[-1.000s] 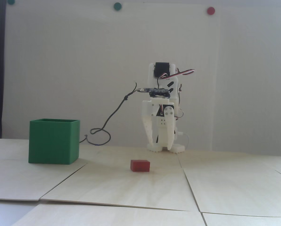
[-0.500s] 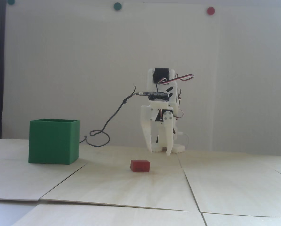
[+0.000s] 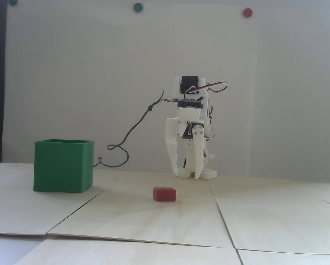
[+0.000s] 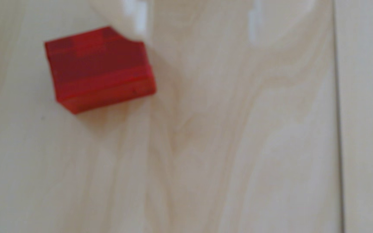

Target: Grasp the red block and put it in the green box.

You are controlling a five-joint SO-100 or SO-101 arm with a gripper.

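While we look from the fixed view, our hand (image 3: 187,174) hangs fingers-down at the far side of the counter (image 3: 264,220), its tips at or just above the wood, and nothing sits between them. The fingers look drawn close together, though from this angle we cannot tell for sure whether they are parted or closed. The red block (image 3: 165,194) lies flat on the counter, nearer the camera than the hand and a little to its left, its long side running across the picture. The green box (image 3: 63,165) stands well apart, further left.

Through the wrist view, we see the red block (image 4: 100,69) in the upper left, its long axis slightly tilted. A blurred white fingertip (image 4: 134,20) overlaps the block's top right corner. The other finger shows only faintly at the top. We judge the hand must shift toward the block before closing.
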